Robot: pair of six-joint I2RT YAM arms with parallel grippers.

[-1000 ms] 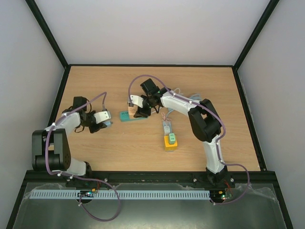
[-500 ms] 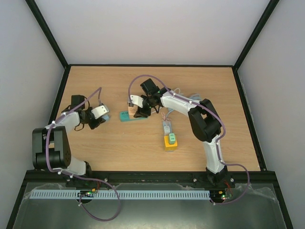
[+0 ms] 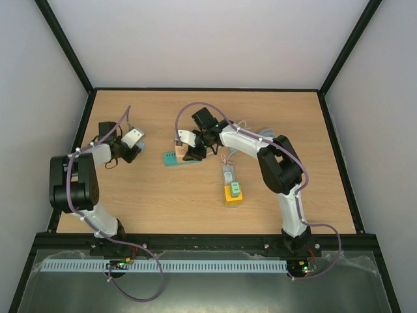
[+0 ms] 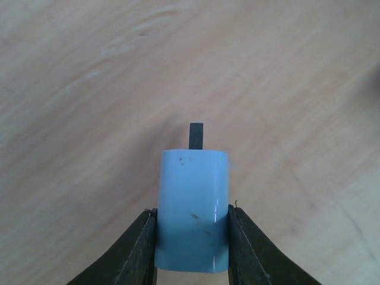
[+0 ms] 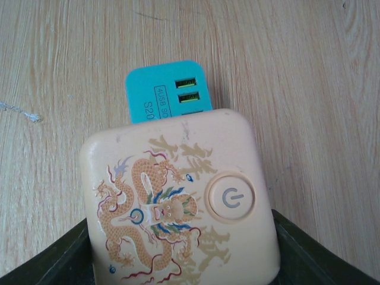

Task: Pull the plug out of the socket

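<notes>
The plug (image 4: pixel 192 217), pale blue, is pinched between the fingers (image 4: pixel 140 249) of the left gripper (image 3: pixel 135 143). One dark prong (image 4: pixel 196 135) is seen projecting from its far end over bare table (image 4: pixel 89 89). In the top view the plug is held well apart from the socket (image 5: pixel 178 202), out to the socket's left, with nothing joining the two.

The socket, a cream block printed with a dragon and fitted with a round power button (image 5: pixel 231 198), is clamped at its sides by the right gripper (image 5: pixel 184 246). A teal USB block (image 5: pixel 169 92) with two yellow-green ports is seen just beyond the socket; whether it touches the socket or is tucked under its edge cannot be told.

A yellow block (image 3: pixel 233 193) topped by a grey-green piece lies near the socket, to its right and towards the arm bases. Loose cables (image 3: pixel 251 127) lie to the socket's right.
</notes>
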